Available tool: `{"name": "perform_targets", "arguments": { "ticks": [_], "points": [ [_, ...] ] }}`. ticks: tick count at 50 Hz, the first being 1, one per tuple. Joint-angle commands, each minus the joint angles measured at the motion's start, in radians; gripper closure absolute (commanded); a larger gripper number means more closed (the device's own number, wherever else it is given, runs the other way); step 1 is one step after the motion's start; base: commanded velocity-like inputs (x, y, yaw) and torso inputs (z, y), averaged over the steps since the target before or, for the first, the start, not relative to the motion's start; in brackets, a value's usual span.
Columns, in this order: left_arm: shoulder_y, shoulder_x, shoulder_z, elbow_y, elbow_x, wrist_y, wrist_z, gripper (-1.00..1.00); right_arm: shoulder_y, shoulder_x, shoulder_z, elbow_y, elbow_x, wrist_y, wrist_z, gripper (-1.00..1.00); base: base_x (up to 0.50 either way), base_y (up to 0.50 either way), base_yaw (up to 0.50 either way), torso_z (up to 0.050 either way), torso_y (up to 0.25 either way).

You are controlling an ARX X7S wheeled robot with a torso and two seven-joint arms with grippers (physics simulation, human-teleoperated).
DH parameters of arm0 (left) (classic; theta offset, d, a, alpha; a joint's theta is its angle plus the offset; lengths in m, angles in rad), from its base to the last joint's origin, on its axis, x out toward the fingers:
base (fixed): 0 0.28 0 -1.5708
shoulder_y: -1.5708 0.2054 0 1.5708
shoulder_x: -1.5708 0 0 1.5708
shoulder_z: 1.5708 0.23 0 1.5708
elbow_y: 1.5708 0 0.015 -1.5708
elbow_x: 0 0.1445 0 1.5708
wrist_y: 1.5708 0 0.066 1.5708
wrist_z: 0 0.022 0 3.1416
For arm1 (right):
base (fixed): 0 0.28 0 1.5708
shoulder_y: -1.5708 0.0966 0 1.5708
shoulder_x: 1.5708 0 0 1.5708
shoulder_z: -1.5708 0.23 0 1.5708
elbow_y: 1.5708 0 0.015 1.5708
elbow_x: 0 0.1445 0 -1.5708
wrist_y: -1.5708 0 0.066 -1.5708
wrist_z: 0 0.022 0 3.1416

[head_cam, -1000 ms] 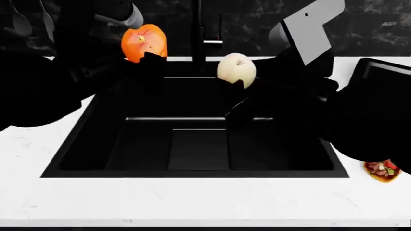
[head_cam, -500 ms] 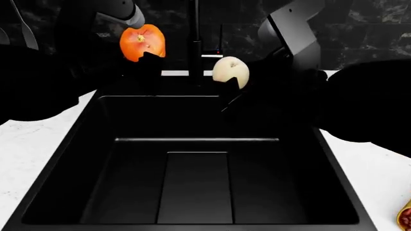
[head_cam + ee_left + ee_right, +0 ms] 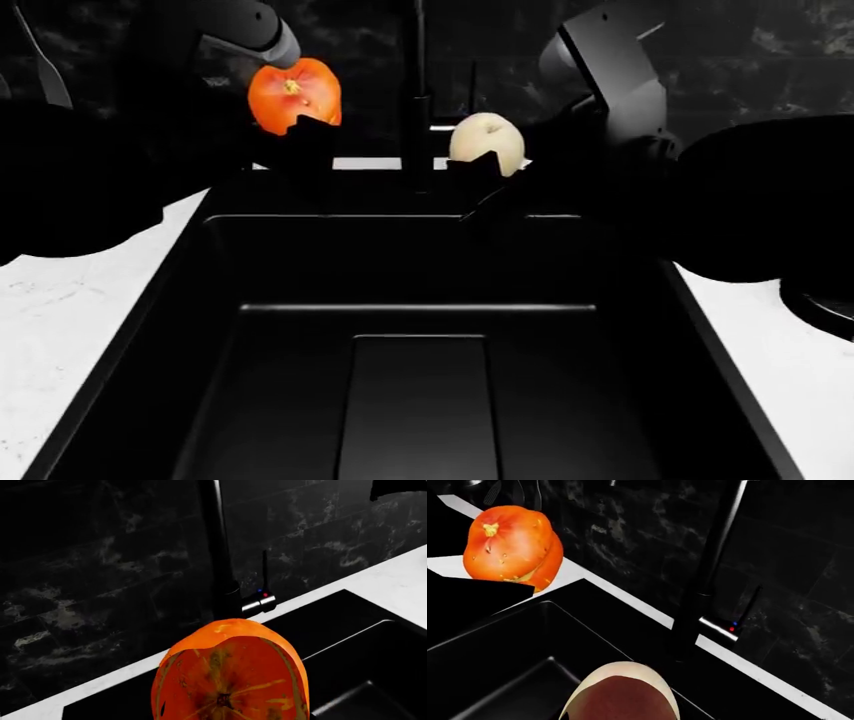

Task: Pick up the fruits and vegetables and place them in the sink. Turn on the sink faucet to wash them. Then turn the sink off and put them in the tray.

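Both fruits hang above the back edge of the matte black sink (image 3: pixel 200 262). My left gripper (image 3: pixel 298 122) is shut on the orange-red tomato (image 3: pixel 294 93), which fills the near part of the left wrist view (image 3: pixel 230 675) and also shows in the right wrist view (image 3: pixel 510 547). My right gripper (image 3: pixel 483 166) is shut on the pale cream apple (image 3: pixel 486 137), close up in its own wrist view (image 3: pixel 620 692). The slim black faucet (image 3: pixel 419 90) stands between the two fruits. Its side lever (image 3: pixel 265 587) with red and blue dots is upright. A rounded black corner at the right edge looks like the tray (image 3: pixel 825 308).
White marble counter flanks the basin on the left (image 3: pixel 67 330) and right (image 3: pixel 787 370). A dark marbled wall (image 3: pixel 100 580) rises right behind the faucet. My black arms cover much of both upper sides of the head view.
The head view has moved in closer over the basin, and the tortilla wrap at the right has left the picture. Both grippers still hold their fruits near the faucet.
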Motion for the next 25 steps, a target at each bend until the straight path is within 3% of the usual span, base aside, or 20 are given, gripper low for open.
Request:
{"name": "perform_targets", "arguments": {
  "ticks": [1, 6, 25],
  "points": [
    [0.001, -0.001, 0.001, -0.001, 0.002, 0.005, -0.01, 1.0, -0.013, -0.002, -0.005, 0.01, -0.027, 0.007, -0.005, 1.0, 0.5, 0.0, 0.0, 0.0, 0.0],
    [0.001, 0.002, 0.005, -0.001, 0.004, 0.005, -0.005, 1.0, -0.019, 0.002, -0.002, 0.004, -0.024, 0.003, -0.012, 1.0, 0.5, 0.0, 0.0, 0.0, 0.002],
    [0.028, -0.009, 0.009, 0.0, 0.001, 0.016, -0.008, 1.0, -0.039, -0.003, 0.005, 0.014, -0.028, -0.014, -0.025, 1.0, 0.0, 0.0, 0.0, 0.0, 0.001]
  ]
}}
